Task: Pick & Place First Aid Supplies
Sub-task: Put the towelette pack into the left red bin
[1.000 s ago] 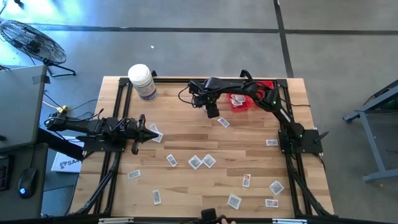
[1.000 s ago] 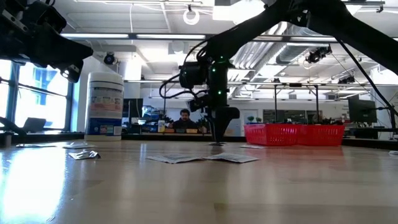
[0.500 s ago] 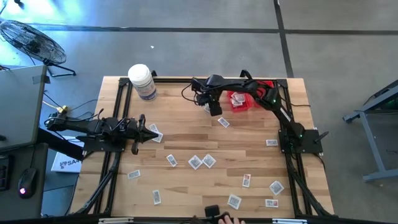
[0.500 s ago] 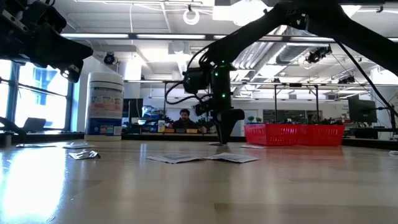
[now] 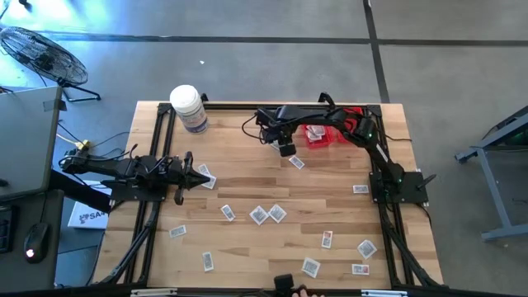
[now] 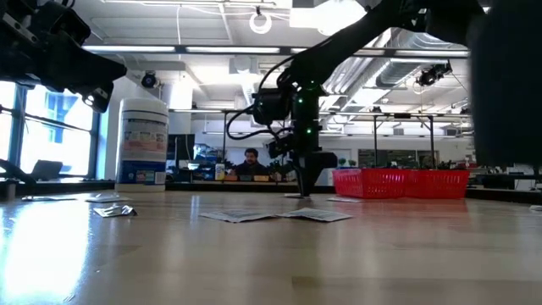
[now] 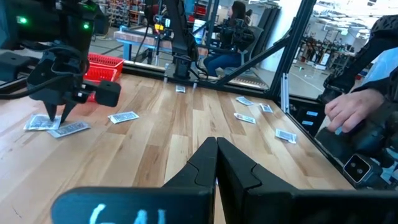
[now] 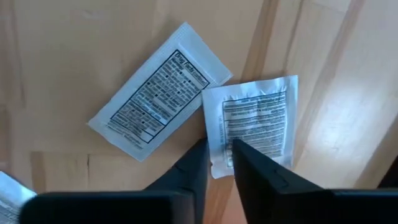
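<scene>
Several small white first aid packets [image 5: 268,214] lie flat and scattered on the wooden table. My right gripper [image 5: 286,150] points down at the far middle of the table, just left of the red mesh basket [image 5: 326,132]. Under it lie two packets, a long one [image 8: 158,93] and a squarish one [image 8: 252,124]; its fingers stand close together at the squarish one's corner. My left gripper [image 5: 196,176] waits at the table's left, level and shut [image 7: 216,149], beside a packet [image 5: 207,179]. My right gripper comes from above, pointing down, with its fingertips [image 8: 200,155] on either side of the squarish packet's near corner [image 8: 216,163]. One finger is at the packet's edge and the other lies on its printed face. The packet lies flat on the table.
A white bottle with a purple label [image 5: 188,107] stands at the far left corner. Black frame rails run along the table's edges. A person's hand [image 7: 348,112] is at the near edge by a dark device, and a person sits beyond the table [image 6: 251,161].
My right gripper has gone down to the tabletop and a little toward the red basket, onto the two packets. The packets have stayed where they lay.
</scene>
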Motion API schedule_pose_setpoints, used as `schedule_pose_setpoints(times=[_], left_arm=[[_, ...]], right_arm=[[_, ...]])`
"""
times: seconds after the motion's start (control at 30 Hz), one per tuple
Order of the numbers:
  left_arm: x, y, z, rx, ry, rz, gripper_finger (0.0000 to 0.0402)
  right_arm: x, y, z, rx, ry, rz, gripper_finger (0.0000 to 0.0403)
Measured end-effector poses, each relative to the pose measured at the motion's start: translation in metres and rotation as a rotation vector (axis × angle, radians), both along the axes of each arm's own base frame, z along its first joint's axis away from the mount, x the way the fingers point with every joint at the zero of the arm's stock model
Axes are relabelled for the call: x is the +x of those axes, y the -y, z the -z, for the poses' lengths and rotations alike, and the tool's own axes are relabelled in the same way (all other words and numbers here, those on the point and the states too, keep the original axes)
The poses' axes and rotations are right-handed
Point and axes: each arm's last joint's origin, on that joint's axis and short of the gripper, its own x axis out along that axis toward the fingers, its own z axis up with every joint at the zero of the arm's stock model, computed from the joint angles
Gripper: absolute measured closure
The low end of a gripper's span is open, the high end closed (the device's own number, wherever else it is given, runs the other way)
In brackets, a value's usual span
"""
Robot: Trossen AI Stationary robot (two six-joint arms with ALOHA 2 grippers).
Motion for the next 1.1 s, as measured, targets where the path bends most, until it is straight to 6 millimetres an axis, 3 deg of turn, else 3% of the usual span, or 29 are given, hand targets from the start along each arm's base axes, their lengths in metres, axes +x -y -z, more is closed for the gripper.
schedule_pose_setpoints(times=[0.17,0.47,0.7,0.8,0.9,1.1], left_arm=[[0.0,0.0,0.0,0.0,0.0,0.0,0.0401],[0.0,0.0,0.0,0.0,0.001,0.0,0.0401],[0.0,0.0,0.0,0.0,0.0,0.0,0.0401],[0.0,0.0,0.0,0.0,0.0,0.0,0.0401],[0.0,0.0,0.0,0.0,0.001,0.0,0.0401],[0.0,0.0,0.0,0.0,0.001,0.0,0.0401]], right_arm=[[0.0,-0.001,0.0,0.013,0.012,0.004,0.0394],[0.0,-0.002,-0.007,0.017,0.041,0.062,0.0401],[-0.001,-0.011,-0.039,-0.014,0.121,0.107,0.0401],[-0.001,-0.015,-0.065,-0.041,0.196,0.13,0.0402],[-0.003,-0.018,-0.079,-0.044,0.231,0.151,0.0402],[-0.015,-0.024,-0.11,-0.055,0.27,0.214,0.0402]])
